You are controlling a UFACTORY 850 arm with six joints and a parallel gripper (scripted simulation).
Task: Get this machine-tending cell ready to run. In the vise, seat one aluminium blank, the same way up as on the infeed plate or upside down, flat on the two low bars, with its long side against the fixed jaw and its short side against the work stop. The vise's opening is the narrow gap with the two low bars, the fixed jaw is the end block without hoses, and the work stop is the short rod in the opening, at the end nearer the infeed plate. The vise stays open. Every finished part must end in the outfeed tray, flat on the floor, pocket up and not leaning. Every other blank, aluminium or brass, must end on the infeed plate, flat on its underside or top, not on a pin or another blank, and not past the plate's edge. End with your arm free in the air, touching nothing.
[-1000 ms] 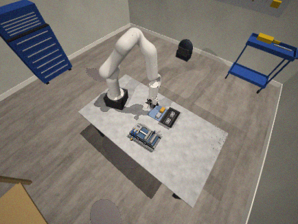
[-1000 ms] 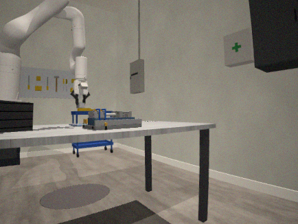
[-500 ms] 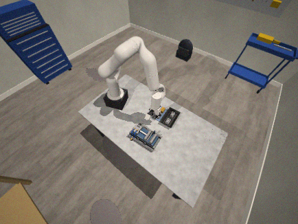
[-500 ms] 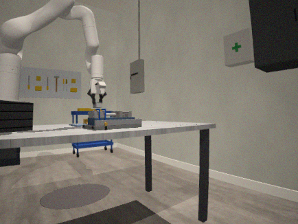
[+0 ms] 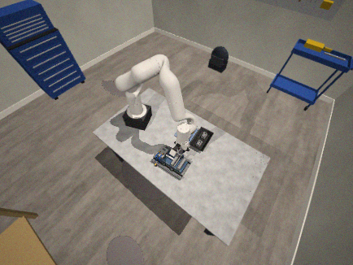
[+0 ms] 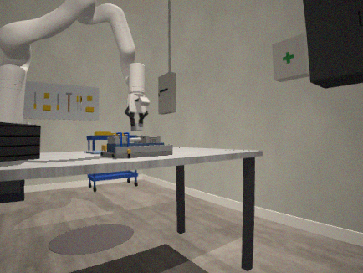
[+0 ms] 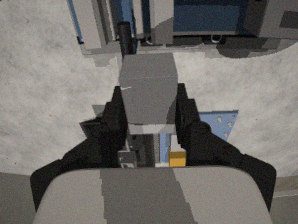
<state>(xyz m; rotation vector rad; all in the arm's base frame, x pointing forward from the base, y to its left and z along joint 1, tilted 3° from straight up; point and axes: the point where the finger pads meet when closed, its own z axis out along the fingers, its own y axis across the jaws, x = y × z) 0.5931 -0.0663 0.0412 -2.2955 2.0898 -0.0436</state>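
My gripper [image 7: 150, 98] is shut on a grey aluminium blank [image 7: 148, 90] and holds it level in the air. A corner of the blue infeed plate [image 7: 218, 124] and a yellow brass blank [image 7: 177, 157] show below the fingers. In the top view the gripper [image 5: 177, 152] hangs over the vise [image 5: 172, 162]. In the exterior view the gripper [image 6: 136, 121] is well above the vise [image 6: 138, 147].
The dark outfeed tray [image 5: 201, 138] with two parts in it sits just beyond the vise, next to the arm's wrist. The arm's black base [image 5: 137, 117] stands at the table's far left corner. Blue hoses [image 6: 122, 137] rise from one end of the vise.
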